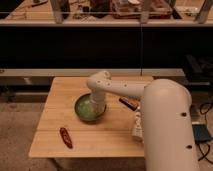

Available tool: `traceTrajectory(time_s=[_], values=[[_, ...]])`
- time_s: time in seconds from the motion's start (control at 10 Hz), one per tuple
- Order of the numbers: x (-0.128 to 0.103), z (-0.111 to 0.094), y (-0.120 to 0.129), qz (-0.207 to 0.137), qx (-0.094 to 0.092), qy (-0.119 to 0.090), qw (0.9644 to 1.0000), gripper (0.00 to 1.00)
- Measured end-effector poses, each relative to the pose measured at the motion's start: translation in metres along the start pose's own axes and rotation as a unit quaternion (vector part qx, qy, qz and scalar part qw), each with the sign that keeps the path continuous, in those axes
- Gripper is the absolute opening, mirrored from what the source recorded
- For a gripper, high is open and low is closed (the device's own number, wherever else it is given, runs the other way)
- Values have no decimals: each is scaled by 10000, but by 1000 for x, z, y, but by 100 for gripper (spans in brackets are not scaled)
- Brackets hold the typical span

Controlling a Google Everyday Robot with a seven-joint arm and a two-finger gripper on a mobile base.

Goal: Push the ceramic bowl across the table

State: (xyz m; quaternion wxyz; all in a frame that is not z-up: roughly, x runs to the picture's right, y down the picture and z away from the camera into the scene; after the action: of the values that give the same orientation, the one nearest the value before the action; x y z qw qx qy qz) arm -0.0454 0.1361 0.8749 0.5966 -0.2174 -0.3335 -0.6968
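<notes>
One high view past the arm, down onto the table, pincer in the ceramic bowl.

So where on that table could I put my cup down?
The far left corner of the table is bare, and so is the front strip between the red thing and the white packet. The middle is crowded: the robot's jaws are down in the green bowl, with a dark object beside it.
</notes>
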Motion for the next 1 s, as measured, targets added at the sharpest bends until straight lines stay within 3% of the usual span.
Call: traceTrajectory(time_s=[0.3,0.6,1.0], values=[[-7,-6,27,43,-21,-19,10000,28],[-4,0,25,94,-5,10,10000,28],[-7,-1,41,217,-33,-17,9998,28]])
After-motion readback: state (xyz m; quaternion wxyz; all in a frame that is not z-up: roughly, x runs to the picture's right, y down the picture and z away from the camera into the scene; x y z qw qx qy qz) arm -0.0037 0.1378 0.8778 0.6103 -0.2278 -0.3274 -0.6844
